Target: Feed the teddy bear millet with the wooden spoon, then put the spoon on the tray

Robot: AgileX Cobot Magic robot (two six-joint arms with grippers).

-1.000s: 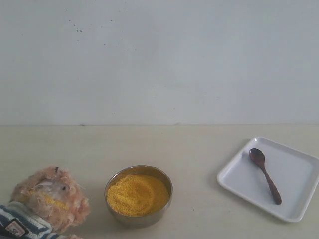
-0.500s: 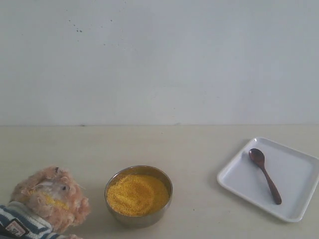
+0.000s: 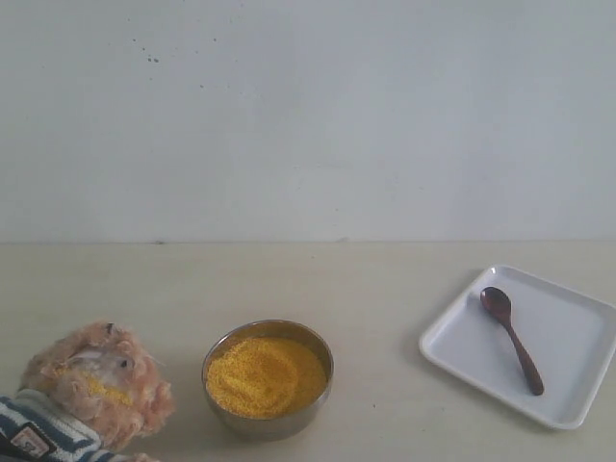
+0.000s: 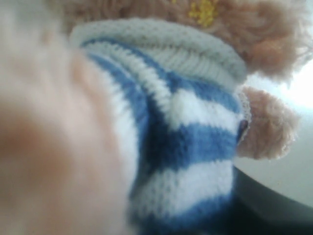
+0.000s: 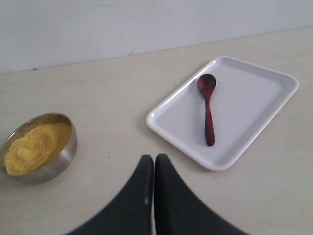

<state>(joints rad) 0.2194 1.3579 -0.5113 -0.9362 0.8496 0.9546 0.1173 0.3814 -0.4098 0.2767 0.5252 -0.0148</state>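
Observation:
The teddy bear [image 3: 91,390] leans at the table's front left corner, with yellow grains on its muzzle. Its striped shirt [image 4: 195,142] fills the left wrist view right where my left gripper's jaws sit; a dark finger [image 4: 279,208] presses against its side, so that gripper looks shut on the bear. The millet [image 3: 266,373] is heaped in the steel bowl [image 3: 322,385] beside the bear. The wooden spoon [image 3: 512,339] lies on the white tray [image 3: 457,351] at the right. My right gripper [image 5: 154,157] hovers shut and empty over the table, short of the tray [image 5: 166,125].
A plain pale wall rises behind the table's far edge. Bare tabletop [image 3: 380,318] runs between the bowl and the tray. The tray's right corner reaches the edge of the exterior view.

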